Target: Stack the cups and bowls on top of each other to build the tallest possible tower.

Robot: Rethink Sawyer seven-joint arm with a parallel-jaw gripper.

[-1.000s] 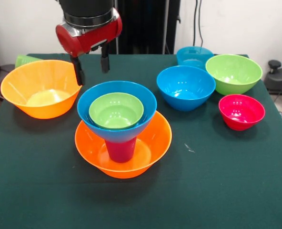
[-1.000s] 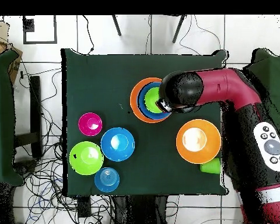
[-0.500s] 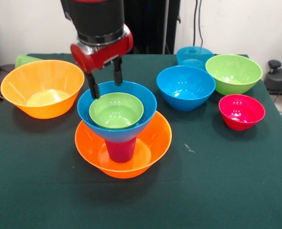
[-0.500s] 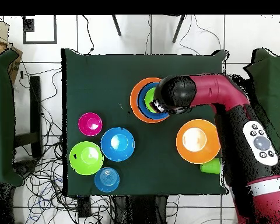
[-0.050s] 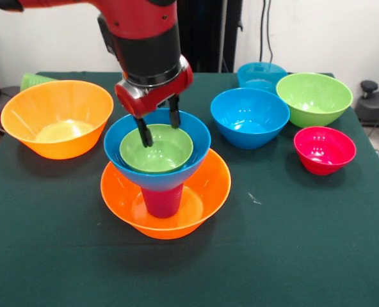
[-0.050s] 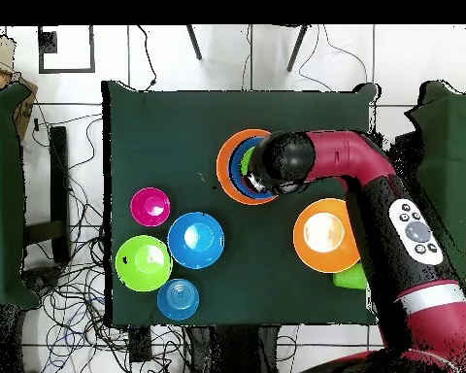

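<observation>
End effector [image 5: 157, 131] spread, empty, straddling far rim of green bowl [image 5: 156, 148] nested atop tower [image 5: 164, 185]; likely mid-grasp, next needing closure, then a lift.

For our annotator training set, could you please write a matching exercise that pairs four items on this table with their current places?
Things:
1. small lime green plastic bowl
2. translucent purple-magenta plastic cup
3. small red-pink plastic bowl
4. gripper

Places:
A. standing inside the wide orange bowl, under a blue bowl
B. alone near a table edge
C. nested in the blue bowl
D. fingers open, down at the green bowl's rim

Pairs: 1-C, 2-A, 3-B, 4-D
</observation>
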